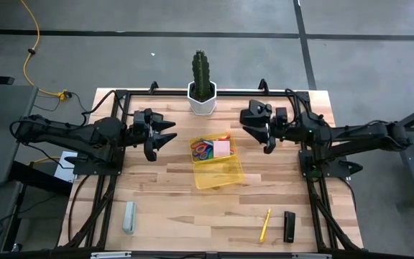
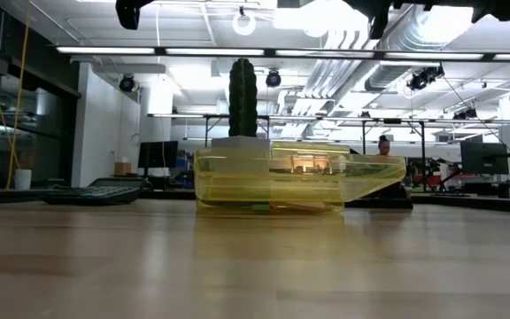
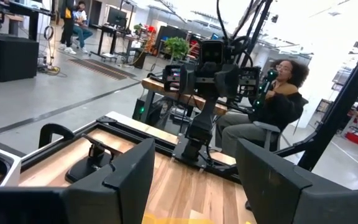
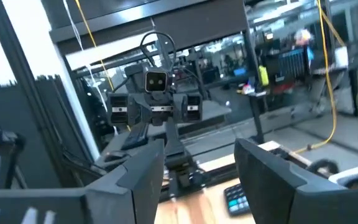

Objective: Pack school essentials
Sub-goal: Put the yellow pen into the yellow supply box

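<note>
A yellow see-through box [image 1: 218,171] [image 2: 268,182] sits flat on the table's middle. Blue-handled and red-handled scissors [image 1: 203,149] and a pink sticky-note pad [image 1: 223,148] lie in its far half. A yellow pencil [image 1: 265,224] lies flat near the near edge, right of centre. My left gripper [image 1: 167,137] [image 3: 194,180] hangs open in the air left of the box. My right gripper [image 1: 261,130] [image 4: 197,180] hangs open right of it. Neither touches anything. I see no light-blue pen.
A potted cactus [image 1: 201,86] stands at the far edge behind the box. A grey oblong block [image 1: 129,216] lies near the near left corner, and a black oblong object [image 1: 289,226] beside the pencil. A seated person [image 3: 278,99] shows beyond the table's right side.
</note>
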Robot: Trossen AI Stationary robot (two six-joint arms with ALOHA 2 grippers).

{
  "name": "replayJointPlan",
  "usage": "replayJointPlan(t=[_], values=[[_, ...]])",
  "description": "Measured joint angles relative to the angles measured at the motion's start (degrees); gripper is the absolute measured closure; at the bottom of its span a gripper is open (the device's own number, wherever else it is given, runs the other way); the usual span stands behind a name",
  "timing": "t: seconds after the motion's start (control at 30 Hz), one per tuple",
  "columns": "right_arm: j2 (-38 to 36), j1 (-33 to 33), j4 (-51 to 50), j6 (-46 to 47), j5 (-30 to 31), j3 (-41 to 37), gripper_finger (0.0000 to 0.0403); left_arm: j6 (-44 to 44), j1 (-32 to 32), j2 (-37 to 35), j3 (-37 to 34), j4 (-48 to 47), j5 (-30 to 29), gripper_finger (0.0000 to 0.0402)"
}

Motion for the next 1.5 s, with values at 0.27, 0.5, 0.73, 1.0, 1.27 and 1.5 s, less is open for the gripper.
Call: replayJointPlan(t=[0.27, 0.5, 0.73, 1.0, 1.27, 1.5], values=[[-0.29, 0.00, -0.16, -3.02, -0.22, 0.11, 0.0214, 0.00, 0.00, 0.00, 0.00, 0.24, 0.31, 0.0190], [-0.29, 0.00, -1.05, -2.22, -0.28, 0.13, 0.0214, 1.60, 0.00, 0.00, 0.00, 2.19, 0.46, 0.0190], [-0.22, 0.00, -2.38, -2.24, -0.33, 0.20, 0.0214, 2.56, 0.00, 0.00, 0.00, 2.58, 0.46, 0.0190], [-0.20, 0.00, -4.27, 3.16, -0.19, 0.25, 0.0214, 2.58, 0.00, 0.00, 0.00, 2.58, 0.46, 0.0190], [1.55, 3.41, -30.34, 40.66, -8.44, 0.31, 0.0215, 2.54, 0.00, 0.00, 0.00, 2.53, 0.46, 0.0190], [9.14, 21.12, -40.03, 70.05, -13.78, 0.31, 0.0215, 2.57, 0.00, 0.02, 0.00, -0.20, 0.46, 0.0190]])
